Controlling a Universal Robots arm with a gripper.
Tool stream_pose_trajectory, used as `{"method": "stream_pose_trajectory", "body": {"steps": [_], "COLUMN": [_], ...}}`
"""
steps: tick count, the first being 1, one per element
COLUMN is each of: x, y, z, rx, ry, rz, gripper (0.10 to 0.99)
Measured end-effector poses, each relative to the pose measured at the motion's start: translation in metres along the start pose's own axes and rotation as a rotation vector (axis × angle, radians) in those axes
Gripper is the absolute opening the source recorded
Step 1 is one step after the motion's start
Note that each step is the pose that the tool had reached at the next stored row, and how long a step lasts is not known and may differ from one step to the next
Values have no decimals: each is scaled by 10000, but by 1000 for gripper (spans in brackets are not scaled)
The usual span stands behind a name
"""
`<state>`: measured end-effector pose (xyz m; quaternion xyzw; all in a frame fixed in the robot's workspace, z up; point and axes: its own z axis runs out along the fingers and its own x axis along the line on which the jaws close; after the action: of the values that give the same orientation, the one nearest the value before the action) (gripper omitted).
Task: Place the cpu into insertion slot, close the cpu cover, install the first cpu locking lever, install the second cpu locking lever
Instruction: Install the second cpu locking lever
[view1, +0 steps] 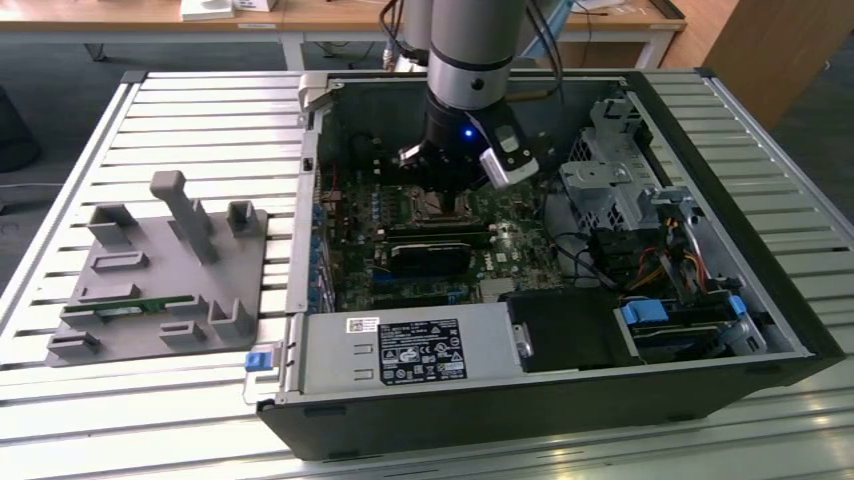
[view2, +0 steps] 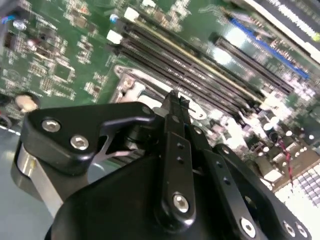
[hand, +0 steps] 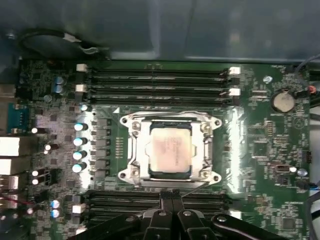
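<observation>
Risk sits mostly at the insertion slot (hand: 170, 152), which I take as the landmark for everything here. The cpu (hand: 170, 151) already lies in it, silver top up, and the cpu cover (hand: 206, 150) looks to be down around the chip as a frame, though whether it is fully seated I cannot tell. The gripper (hand: 172, 196) hangs just beside the slot's edge in the first wrist view, its fingers (view2: 173, 107) pressed together and holding nothing. In the exterior view the gripper (view1: 447, 185) stands directly above the slot, deep inside the computer case (view1: 747, 330).

A thin wire lever seems to run along the slot's near edge, close under the fingertips; a push landing off that wire could slide onto the green motherboard (hand: 260, 150) or skew the cover against the chip. Memory slots (hand: 155, 80) flank the slot on the far side and more lie on the near side, right under the gripper, so there is little room for a sideways slip. A row of capacitors (hand: 80, 147) stands near the slot, and the case walls crowd the arm's approach
</observation>
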<state>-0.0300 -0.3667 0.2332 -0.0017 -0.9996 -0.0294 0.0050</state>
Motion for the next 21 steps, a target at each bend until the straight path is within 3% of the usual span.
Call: {"method": "stream_pose_trajectory", "body": {"steps": [3, 7, 11, 16, 18, 21], "x": [85, 85, 86, 109, 133, 155], "y": [-5, -12, -75, -122, -135, -142], "z": [22, 78, 82, 78, 78, 93], "rx": [1, -18, -203, -565, -627, -642], "ry": [2, 72, 72, 75, 75, 74], "rz": [2, 5, 2, 0, -3, -3], "gripper": [106, 106, 106, 106, 106, 106]}}
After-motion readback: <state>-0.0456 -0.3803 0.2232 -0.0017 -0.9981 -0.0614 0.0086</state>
